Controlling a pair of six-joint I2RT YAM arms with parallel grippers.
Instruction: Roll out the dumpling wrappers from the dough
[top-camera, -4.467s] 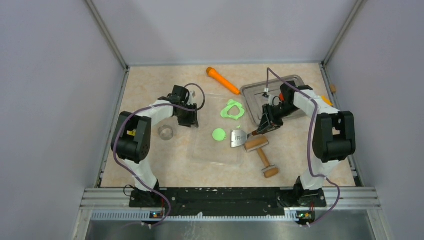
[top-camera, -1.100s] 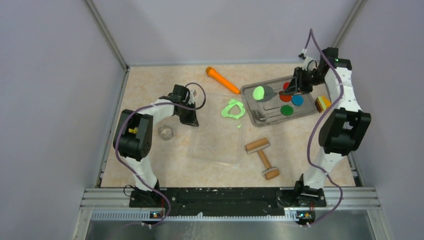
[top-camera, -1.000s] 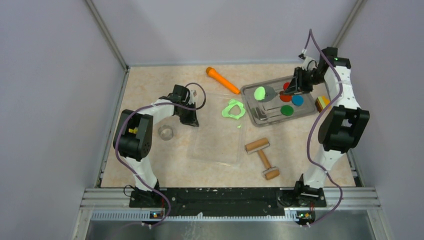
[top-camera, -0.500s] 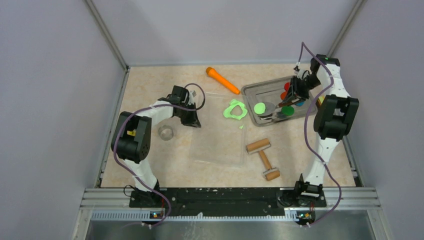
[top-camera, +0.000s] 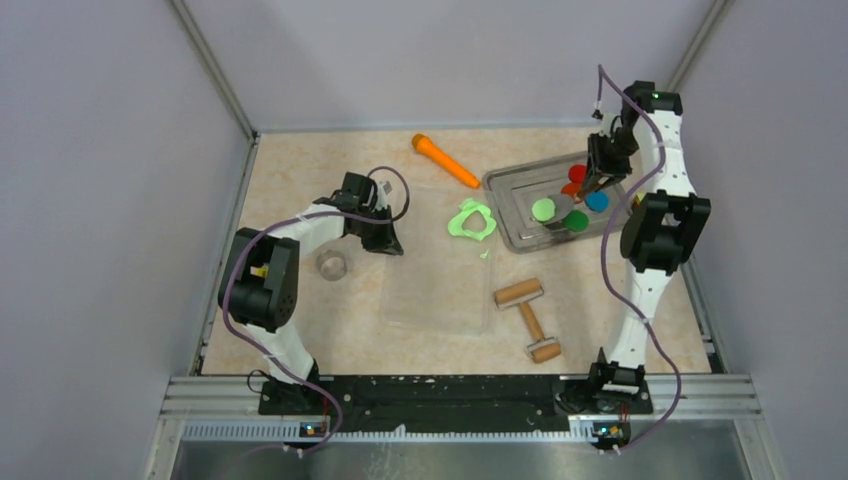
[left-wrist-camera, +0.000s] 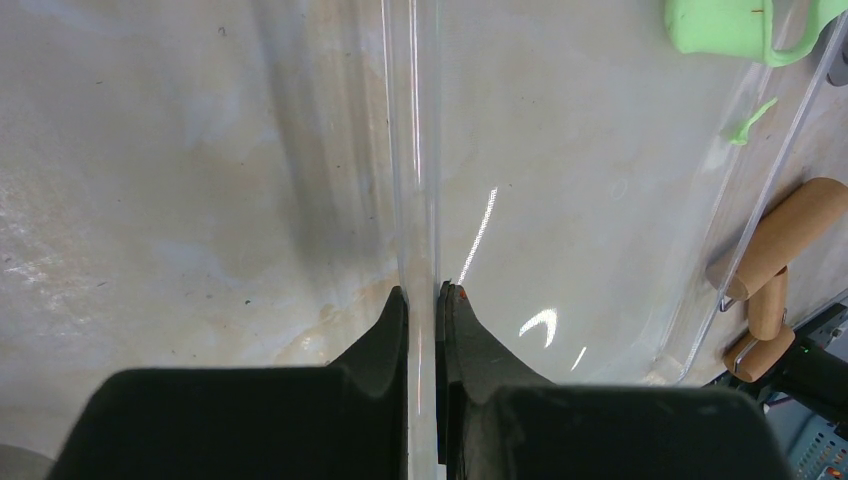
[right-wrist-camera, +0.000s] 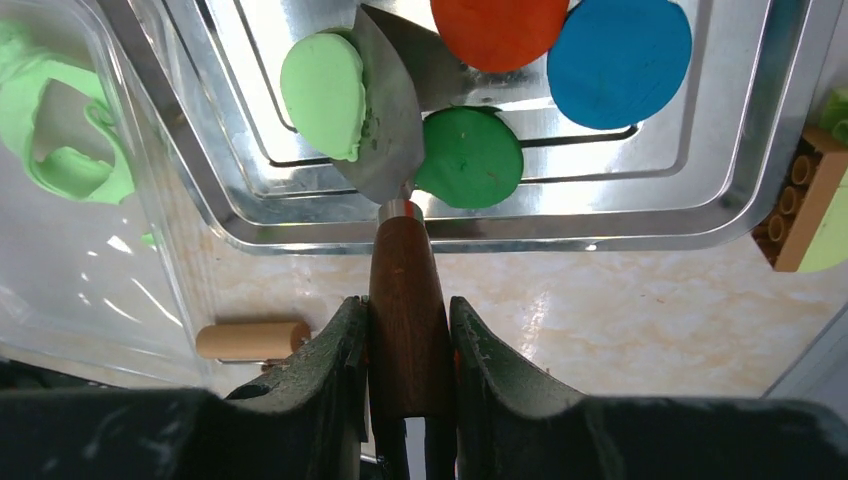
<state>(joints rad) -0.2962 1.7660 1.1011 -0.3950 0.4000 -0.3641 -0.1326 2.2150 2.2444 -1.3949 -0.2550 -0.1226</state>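
Top external view: a tan, stone-look table (top-camera: 300, 170) was seen inside plain grey walls (top-camera: 440, 60). The left gripper (left-wrist-camera: 421, 300) was pinched shut on the edge of a clear plastic sheet (top-camera: 440, 290), and the dough (top-camera: 468, 220) was found at that sheet's far edge. The right gripper (right-wrist-camera: 408, 305) was closed round the wooden handle of a metal scraper (right-wrist-camera: 385, 140), and a dumpling wrapper (right-wrist-camera: 325, 95) was seen against its blade in the metal tray (right-wrist-camera: 640, 215).

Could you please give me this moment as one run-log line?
left claw: shut on clear sheet | right claw: shut on spatula | wrapper: against blade, in tray
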